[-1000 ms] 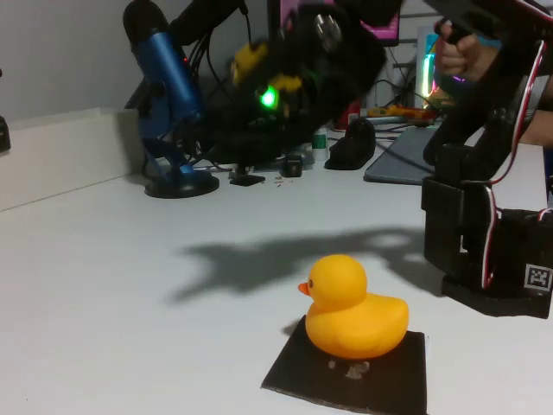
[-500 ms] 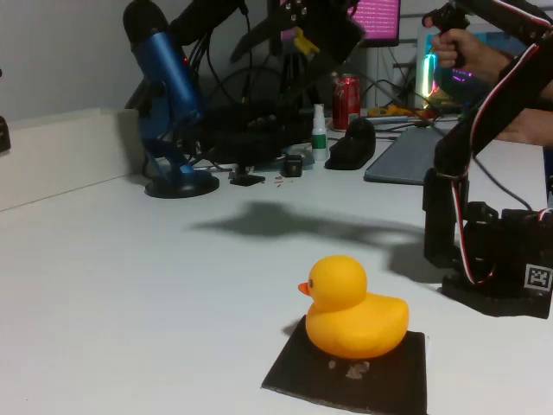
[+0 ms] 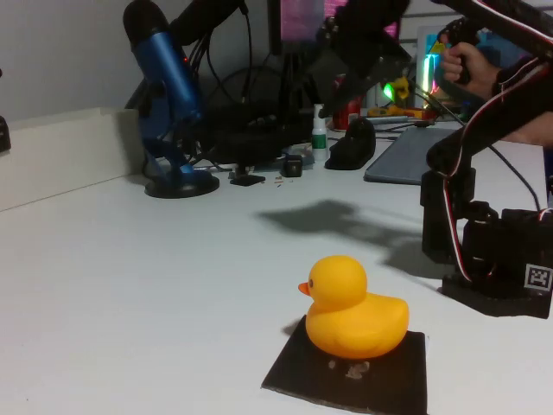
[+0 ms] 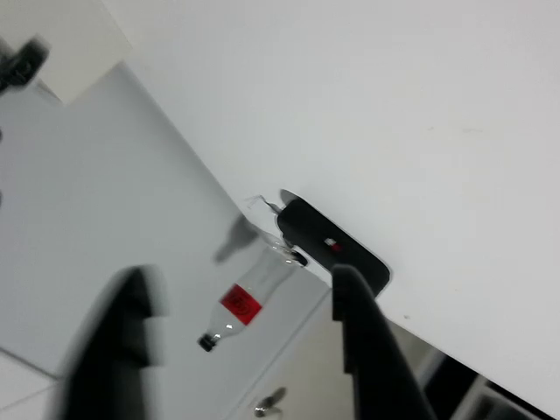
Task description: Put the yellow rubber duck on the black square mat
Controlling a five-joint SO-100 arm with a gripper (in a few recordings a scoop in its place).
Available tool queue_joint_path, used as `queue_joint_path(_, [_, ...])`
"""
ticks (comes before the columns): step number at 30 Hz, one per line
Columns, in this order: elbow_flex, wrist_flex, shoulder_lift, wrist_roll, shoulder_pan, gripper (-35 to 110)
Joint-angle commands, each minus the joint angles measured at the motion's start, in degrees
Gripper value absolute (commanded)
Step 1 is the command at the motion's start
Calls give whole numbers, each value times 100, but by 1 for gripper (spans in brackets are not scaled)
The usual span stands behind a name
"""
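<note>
Wrist view: gripper [image 4: 236, 341] fingers apart, nothing between them, aimed past the white table [image 4: 420, 105] edge. Fixed view: yellow rubber duck [image 3: 352, 309] sits upright on the black square mat [image 3: 350, 374], beak left, gripper [image 3: 363, 47] raised well apart behind it.

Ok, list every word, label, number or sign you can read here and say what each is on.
No readable words or numbers.
Square black-and-white code marker on the arm base: a pattern, no text.
Red can on the desk: label too blurred.
Red label on the clear bottle, wrist view: too blurred.
</note>
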Motion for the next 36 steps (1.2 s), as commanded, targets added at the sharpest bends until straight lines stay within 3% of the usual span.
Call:
queue_joint_path(1, [835,-431,1187,70,123,12])
queue_joint_path(12, [4500,-1556,4017,35,123,6])
queue_joint_path(36, [5432,-1547,4395,44,149,5])
